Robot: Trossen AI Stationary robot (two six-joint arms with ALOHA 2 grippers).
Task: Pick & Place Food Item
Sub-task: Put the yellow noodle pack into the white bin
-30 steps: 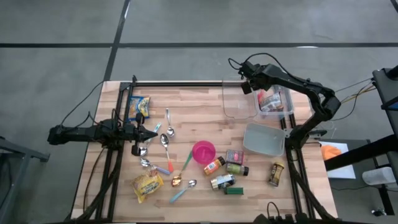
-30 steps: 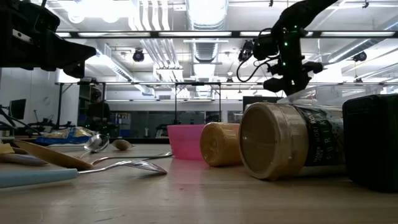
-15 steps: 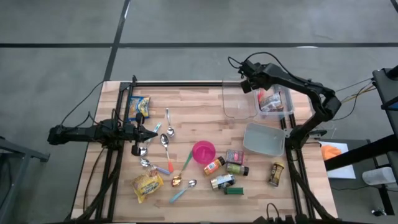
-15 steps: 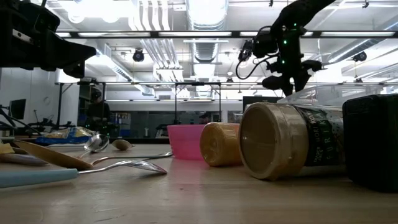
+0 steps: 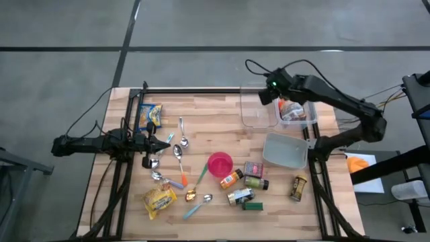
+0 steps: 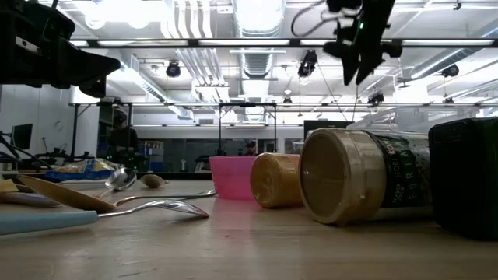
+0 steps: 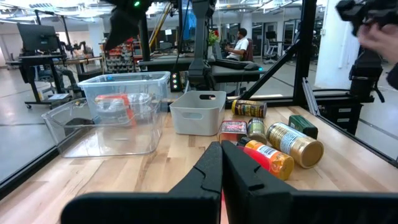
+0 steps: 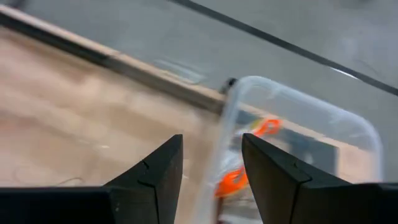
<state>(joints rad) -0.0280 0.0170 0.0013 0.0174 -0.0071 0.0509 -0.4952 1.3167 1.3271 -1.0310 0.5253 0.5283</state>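
My right gripper (image 5: pixel 268 92) hangs open and empty, high over the far right of the table, above the left clear bin (image 5: pixel 258 113); the low view shows it near the ceiling lights (image 6: pixel 356 62). A red-and-white food packet (image 5: pixel 291 109) lies inside the right clear bin (image 5: pixel 308 119). In the right wrist view the gripper (image 8: pixel 211 177) looks past a clear bin's rim (image 8: pixel 311 102). My left gripper (image 5: pixel 168 142) waits shut and level at the table's left, also seen in its own view (image 7: pixel 221 168). A blue-yellow snack bag (image 5: pixel 151 115) and a yellow snack bag (image 5: pixel 160 199) lie flat on the wood.
A grey bin (image 5: pixel 285 151) stands near the clear bins. A pink bowl (image 5: pixel 220 163), spoons (image 5: pixel 179 151), and lying bottles and cans (image 5: pixel 247 183) crowd the table's middle and near right. A jar (image 6: pixel 362 177) and a dark box (image 6: pixel 465 175) lie close to the low camera.
My right gripper has risen well clear of the clear bins and tipped its fingers less steeply downward, most of it in the last half second. The red-and-white packet stays in its bin.
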